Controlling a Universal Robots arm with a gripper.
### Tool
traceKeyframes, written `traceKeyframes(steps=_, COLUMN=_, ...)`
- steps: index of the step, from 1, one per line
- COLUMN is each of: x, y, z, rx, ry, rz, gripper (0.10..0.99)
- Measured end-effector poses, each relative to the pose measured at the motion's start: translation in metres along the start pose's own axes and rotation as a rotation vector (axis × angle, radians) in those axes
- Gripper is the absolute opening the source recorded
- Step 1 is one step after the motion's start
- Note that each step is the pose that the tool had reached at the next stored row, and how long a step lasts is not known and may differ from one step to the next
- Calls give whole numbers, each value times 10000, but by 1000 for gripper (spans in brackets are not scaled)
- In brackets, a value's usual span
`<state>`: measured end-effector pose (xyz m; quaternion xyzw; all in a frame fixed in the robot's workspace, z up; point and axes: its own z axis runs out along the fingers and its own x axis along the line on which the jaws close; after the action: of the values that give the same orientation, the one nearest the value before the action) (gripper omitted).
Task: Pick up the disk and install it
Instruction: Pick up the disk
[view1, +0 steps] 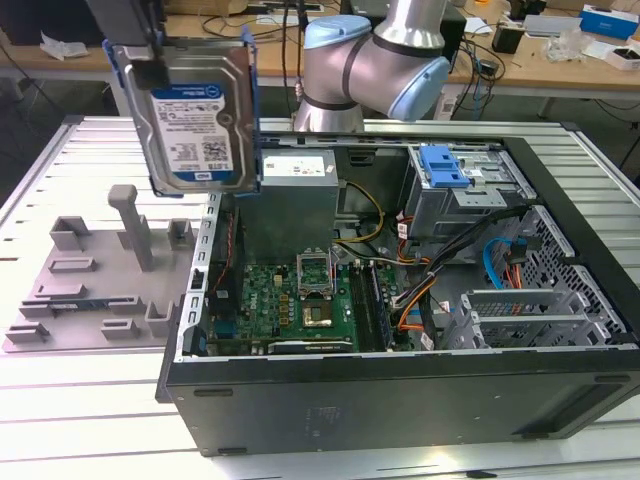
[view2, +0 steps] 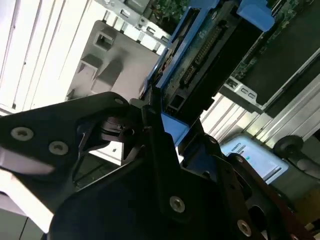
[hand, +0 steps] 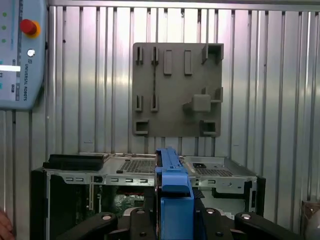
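Up at the exterior view's left, above the grey fixture plate (view1: 95, 275), my gripper (view1: 148, 55) holds the disk (view1: 200, 115) in the air, clear of everything. The disk hangs upright with its white-and-blue label toward that camera and the blue carrier rail (view1: 253, 100) round its edges. The fingers (hand: 148, 210) are closed on the disk's two flat faces. In the first wrist view I see them pressed on either side of the rail, which is edge-on to me, and in the second wrist view the black linkage grips the drive behind its connector edge. The arm (view1: 375, 60) comes in from behind the computer case (view1: 400, 400), its silver and pale-blue joints bent over toward the exterior view's left. The gripper's body is cut off by the frame edge in the exterior view, so I can't tell from there how deep the fingers sit on the drive. In the second wrist view the gripper's own black bulk blocks much of what lies below. The open case lies on its side on the slatted aluminium bench (view1: 60, 420), just beside the plate on the exterior view's right. Its motherboard (view1: 300, 300) faces up and the power supply (view1: 300, 185) is at the back. A drive cage (view1: 470, 195) carrying a blue latch piece (view1: 443, 165) sits at the far corner, with cables (view1: 500, 265) trailing below it. The disk is well apart from that cage, across the case from it. In the first wrist view a teach pendant (hand: 20, 55) with a red button rests on the bench off to one side of the plate.
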<state>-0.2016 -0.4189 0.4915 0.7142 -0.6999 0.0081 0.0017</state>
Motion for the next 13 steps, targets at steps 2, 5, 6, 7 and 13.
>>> traceKeyframes(steps=2, x=37, y=-81, z=0, rx=-4, ry=0, rz=-2, gripper=365)
traceKeyframes(steps=5, x=112, y=-221, z=0, rx=-12, ry=-1, rz=-1, gripper=365)
traceKeyframes(steps=6, x=128, y=-250, z=1, rx=-12, ry=-1, rz=-1, gripper=365)
traceKeyframes(steps=7, x=147, y=-282, z=0, rx=-14, ry=0, rz=-2, gripper=365)
traceKeyframes(steps=13, x=293, y=-515, z=5, rx=-25, ry=-2, rz=-2, gripper=365)
